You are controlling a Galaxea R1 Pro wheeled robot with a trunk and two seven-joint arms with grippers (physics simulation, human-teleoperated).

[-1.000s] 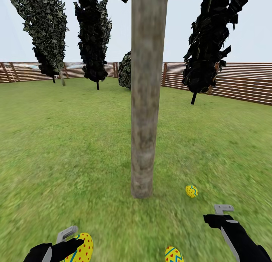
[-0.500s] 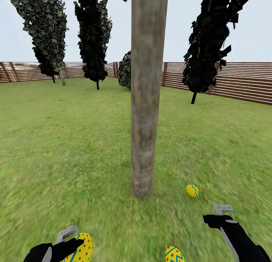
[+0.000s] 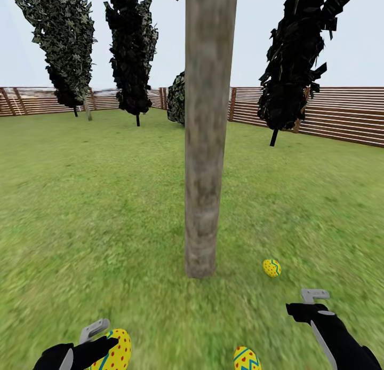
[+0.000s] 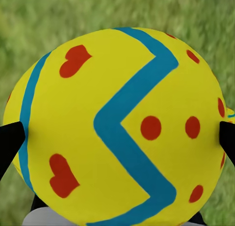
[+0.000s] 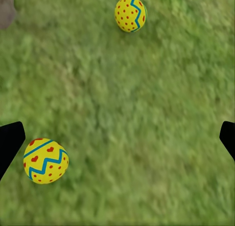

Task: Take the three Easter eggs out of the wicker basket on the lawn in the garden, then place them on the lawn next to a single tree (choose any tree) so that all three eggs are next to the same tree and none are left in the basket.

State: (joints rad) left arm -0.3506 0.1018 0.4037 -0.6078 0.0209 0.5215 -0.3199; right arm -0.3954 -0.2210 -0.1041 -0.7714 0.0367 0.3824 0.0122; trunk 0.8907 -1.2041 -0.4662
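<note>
A thick grey-brown tree (image 3: 205,146) stands on the lawn (image 3: 106,210) straight ahead. One Easter egg (image 3: 271,268) lies on the grass just right of its base, also seen as the egg (image 5: 130,14). A second egg (image 3: 245,359) rests nearer me, the same egg (image 5: 45,160) beside one black fingertip. My left gripper (image 3: 98,344) is shut on a third egg (image 3: 116,351), which shows large between the fingertips (image 4: 10,145) as the held egg (image 4: 120,125). My right gripper (image 5: 117,140) hangs open over bare grass. The wicker basket is out of view.
A dark slat fence (image 3: 330,116) rings the garden at the back. Slim dark trees (image 3: 133,55) and another dark tree (image 3: 298,60) stand far off, with a bush (image 3: 177,100) behind the trunk. Open grass spreads left and right of the trunk.
</note>
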